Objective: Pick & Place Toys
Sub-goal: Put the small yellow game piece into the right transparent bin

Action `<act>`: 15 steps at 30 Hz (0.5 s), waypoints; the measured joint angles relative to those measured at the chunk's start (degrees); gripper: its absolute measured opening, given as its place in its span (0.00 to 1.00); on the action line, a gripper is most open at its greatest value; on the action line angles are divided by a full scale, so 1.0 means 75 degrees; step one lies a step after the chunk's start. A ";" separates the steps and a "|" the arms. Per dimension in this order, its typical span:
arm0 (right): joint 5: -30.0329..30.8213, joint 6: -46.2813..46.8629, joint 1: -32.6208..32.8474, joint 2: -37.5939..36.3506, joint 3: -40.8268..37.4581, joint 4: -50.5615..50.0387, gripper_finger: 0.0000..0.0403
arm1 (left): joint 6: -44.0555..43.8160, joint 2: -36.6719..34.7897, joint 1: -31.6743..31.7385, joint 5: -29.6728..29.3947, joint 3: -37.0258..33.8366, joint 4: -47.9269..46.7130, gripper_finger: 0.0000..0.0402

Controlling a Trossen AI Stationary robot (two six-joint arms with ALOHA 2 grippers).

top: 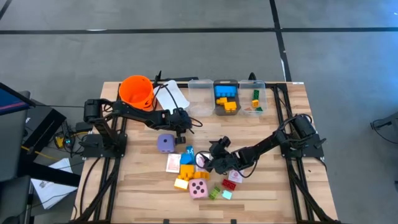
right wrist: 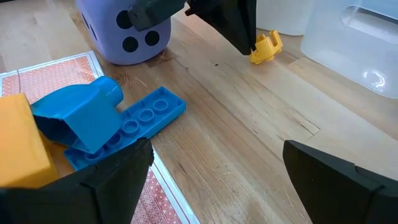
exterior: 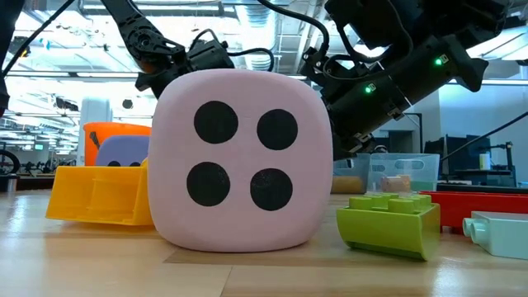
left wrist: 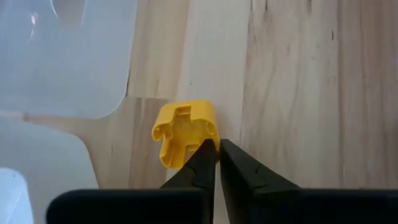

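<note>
Wooden tabletop (top: 273, 186) carries the clutter. Left gripper (left wrist: 216, 152) has its jaws pinched shut on the edge of a small yellow brick (left wrist: 183, 132), beside the clear bins (top: 200, 96) and purple die (top: 165, 142). Right gripper (right wrist: 211, 171), jaws wide and empty, hovers over the blue bricks (right wrist: 106, 121) and a pink-backed card (right wrist: 50, 78).
</note>
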 joint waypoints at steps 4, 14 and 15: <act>-0.0001 0.0002 0.0005 0.0000 0.0000 0.0000 0.89 | -0.0134 0.0000 -0.0060 0.0016 0.0000 0.0176 0.01; 0.0772 -0.0269 0.0489 -0.0155 0.0003 -0.0016 0.89 | -0.0146 0.0000 -0.0572 0.0638 0.0000 0.0803 0.01; 0.0921 -0.0415 0.0558 -0.0263 0.0003 -0.0045 0.89 | -0.0145 0.0000 -0.0645 0.0642 0.0000 0.0895 0.01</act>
